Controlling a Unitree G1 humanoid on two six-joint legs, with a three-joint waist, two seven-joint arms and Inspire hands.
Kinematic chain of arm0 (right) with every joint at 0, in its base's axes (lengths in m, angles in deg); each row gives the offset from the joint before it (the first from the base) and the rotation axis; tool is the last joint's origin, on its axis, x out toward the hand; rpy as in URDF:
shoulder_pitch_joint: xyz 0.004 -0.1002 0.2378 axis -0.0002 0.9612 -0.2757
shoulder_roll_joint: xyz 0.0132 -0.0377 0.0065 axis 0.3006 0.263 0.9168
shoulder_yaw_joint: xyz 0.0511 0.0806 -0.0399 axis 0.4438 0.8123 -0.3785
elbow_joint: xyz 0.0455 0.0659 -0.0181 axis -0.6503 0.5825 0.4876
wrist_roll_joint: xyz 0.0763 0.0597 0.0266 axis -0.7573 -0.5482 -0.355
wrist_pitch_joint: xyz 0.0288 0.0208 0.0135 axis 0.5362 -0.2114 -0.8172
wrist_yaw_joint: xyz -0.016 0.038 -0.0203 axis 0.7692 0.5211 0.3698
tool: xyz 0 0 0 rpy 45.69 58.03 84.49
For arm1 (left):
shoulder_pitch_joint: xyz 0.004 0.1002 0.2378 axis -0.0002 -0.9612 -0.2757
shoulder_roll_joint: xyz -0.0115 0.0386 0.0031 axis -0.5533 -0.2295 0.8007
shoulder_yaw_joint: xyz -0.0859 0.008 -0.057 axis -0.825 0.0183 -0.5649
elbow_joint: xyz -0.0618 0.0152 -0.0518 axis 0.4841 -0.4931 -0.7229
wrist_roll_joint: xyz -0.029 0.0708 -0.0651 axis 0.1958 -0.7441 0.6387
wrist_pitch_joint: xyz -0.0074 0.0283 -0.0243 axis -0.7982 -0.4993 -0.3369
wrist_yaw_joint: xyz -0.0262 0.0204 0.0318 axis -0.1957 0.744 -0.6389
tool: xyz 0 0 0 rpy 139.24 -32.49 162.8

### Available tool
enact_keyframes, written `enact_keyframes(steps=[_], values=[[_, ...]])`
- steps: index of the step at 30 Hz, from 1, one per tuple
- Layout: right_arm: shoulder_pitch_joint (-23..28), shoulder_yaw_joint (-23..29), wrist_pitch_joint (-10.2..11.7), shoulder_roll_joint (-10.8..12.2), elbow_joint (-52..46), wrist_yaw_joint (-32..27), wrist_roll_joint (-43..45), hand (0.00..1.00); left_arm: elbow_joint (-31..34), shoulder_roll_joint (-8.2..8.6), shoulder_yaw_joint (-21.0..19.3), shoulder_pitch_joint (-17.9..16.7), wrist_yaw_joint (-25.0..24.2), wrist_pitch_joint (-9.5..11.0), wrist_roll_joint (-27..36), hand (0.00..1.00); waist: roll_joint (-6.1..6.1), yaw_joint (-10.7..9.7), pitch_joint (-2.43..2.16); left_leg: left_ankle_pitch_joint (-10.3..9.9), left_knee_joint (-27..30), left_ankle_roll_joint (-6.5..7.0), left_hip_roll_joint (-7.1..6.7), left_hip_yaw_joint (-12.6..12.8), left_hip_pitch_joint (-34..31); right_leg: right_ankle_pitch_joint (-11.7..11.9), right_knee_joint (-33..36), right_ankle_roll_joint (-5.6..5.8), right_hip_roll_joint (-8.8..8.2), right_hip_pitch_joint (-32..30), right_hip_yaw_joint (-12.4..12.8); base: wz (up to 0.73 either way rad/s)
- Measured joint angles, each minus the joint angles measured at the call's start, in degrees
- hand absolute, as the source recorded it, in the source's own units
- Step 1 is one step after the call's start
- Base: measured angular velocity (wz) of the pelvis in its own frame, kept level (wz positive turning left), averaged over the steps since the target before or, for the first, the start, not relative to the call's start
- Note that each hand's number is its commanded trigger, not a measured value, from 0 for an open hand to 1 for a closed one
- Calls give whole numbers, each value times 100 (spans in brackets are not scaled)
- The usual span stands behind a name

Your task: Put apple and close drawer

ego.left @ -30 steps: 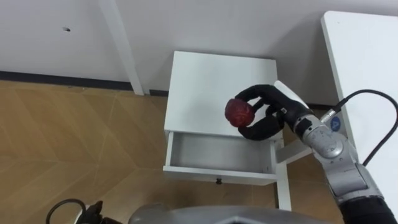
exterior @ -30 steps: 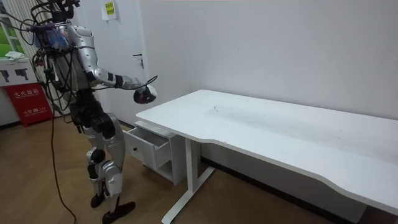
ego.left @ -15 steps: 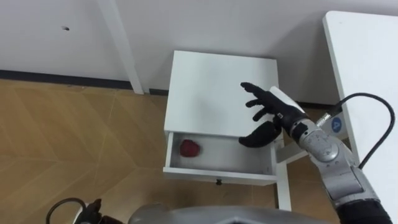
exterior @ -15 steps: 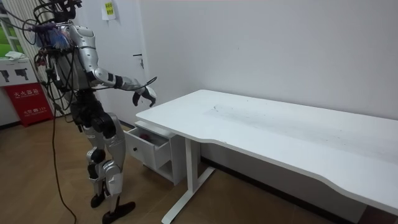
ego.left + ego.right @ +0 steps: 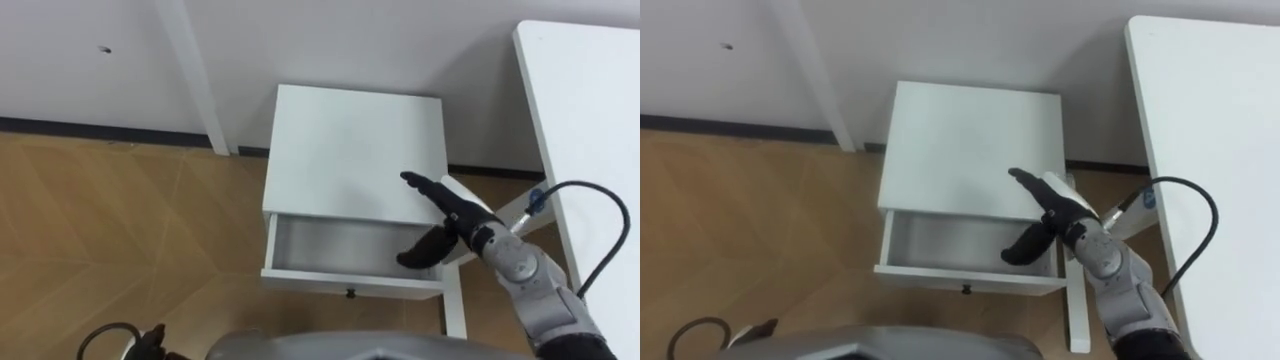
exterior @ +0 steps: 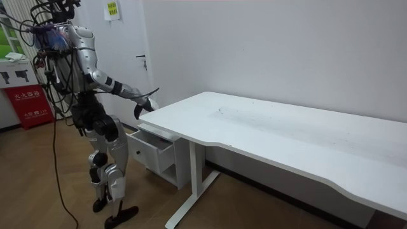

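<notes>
A white bedside cabinet [image 5: 350, 150] stands against the wall, and its drawer [image 5: 350, 283] is pulled out towards me, with a small dark knob [image 5: 351, 292] on the front. The visible part of the drawer floor [image 5: 330, 245] is bare white. Its back part is hidden under the cabinet top. My right hand [image 5: 447, 212] hovers open above the drawer's right end, fingers straight and thumb hanging down, holding nothing. In the room view the right hand [image 6: 145, 104] reaches out above the open drawer [image 6: 151, 148].
A large white desk [image 5: 590, 120] runs along my right, and its white leg [image 5: 455, 305] stands next to the drawer's right corner. A white upright [image 5: 195, 80] stands left of the cabinet, with wooden floor [image 5: 120, 230] beyond it.
My right hand opened and let the red apple go. The apple fell into the drawer's left part, then passed out of sight. The hand has since lowered towards the drawer's right end.
</notes>
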Motion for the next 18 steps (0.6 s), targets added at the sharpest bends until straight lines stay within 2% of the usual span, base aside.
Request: enact_keyframes(steps=[1, 2, 4, 7, 9, 10, 11, 12, 13, 14, 15, 16, 17, 18], values=[[-2, 64, 52, 13, 298, -122, -52, 0, -2, 0, -1, -56, 8, 0, 0, 0, -12, -32, -27, -1, 2, 1, 0, 2, 8, 0, 0, 0, -2, 2, -20, 9], [-1, 212, 107, 63, 655, -233, -161, 0, -38, 0, -6, -83, 24, 2, 3, 0, -16, -54, -33, -1, 5, 2, -1, 0, 37, 0, 1, 0, -2, 19, -20, 4], [5, 475, 152, 140, 1309, -447, -425, 0, -169, 2, -34, -95, 59, -7, 4, 0, 17, -66, -15, -1, 2, 1, 5, 2, 96, -1, 3, 1, -2, 71, 32, 0], [110, 944, 193, 172, 2301, -782, -737, 0, -278, 64, -243, -125, 165, -19, -2, 0, 34, -77, -24, -17, -19, 18, 2, 2, 83, -6, 20, 10, -5, 66, 98, -2], [146, 1171, 189, 144, 2862, -1028, -829, 0, -298, 117, -334, -154, 180, -41, -3, 0, 78, -216, -27, -91, 69, 45, -30, 17, 54, -36, 132, 56, -34, 64, 76, 2], [181, 1163, 177, 79, 3180, -1221, -825, 0, -339, 157, -356, -156, 180, -88, 8, 0, 142, -250, -44, -160, 183, 78, -21, 28, 27, -81, 368, 101, -75, -26, 72, 0], [203, 1168, 171, 54, 3299, -1306, -812, 0, -358, 181, -374, -143, 179, -92, 8, 0, 155, -260, -42, -213, 272, 100, -8, 43, -17, -119, 564, 116, -100, -125, 66, -5], [217, 1276, 119, 46, 3607, -1422, -808, 0, -459, 223, -445, -71, 175, -92, 8, 0, 233, -297, -21, -320, 465, 166, 5, 51, -89, -188, 1176, 118, -217, -415, 48, 0], [222, 1362, 34, 51, 3882, -1507, -832, 0, -614, 227, -461, 44, 167, -101, 28, 0, 300, -337, -19, -379, 591, 238, -3, 65, -129, -188, 2063, 109, -401, -827, 52, 7], [312, 1378, -88, 62, 3981, -1526, -874, 0, -627, 176, -453, 78, 161, -102, 57, 0, 282, -403, -22, -440, 701, 337, -98, 77, -157, -97, 2964, 101, -680, -1281, 88, 9], [321, 1406, -123, 59, 4073, -1529, -909, 0, -627, 152, -450, 79, 163, -102, 57, 0, 274, -430, -24, -473, 752, 388, -155, 88, -158, 21, 3381, 79, -811, -1490, 114, 0], [363, 1489, -210, 37, 4258, -1527, -1007, 0, -636, 138, -451, 73, 165, -100, 62, 0, 363, -486, -21, -570, 883, 479, -166, 100, -155, 499, 4067, 66, -981, -1923, 155, -18], [375, 1606, -305, 50, 4408, -1515, -1134, 0, -632, 108, -496, 34, 165, -95, 61, 0, 463, -527, -14, -655, 977, 550, -115, 141, -158, 1192, 4760, 44, -1022, -2379, 339, -22], [396, 1610, -330, 67, 4477, -1502, -1201, 0, -628, 61, -505, 10, 165, -99, 57, 0, 505, -557, 5, -717, 1037, 633, -91, 179, -170, 1422, 5265, 48, -1034, -2675, 428, -40]])
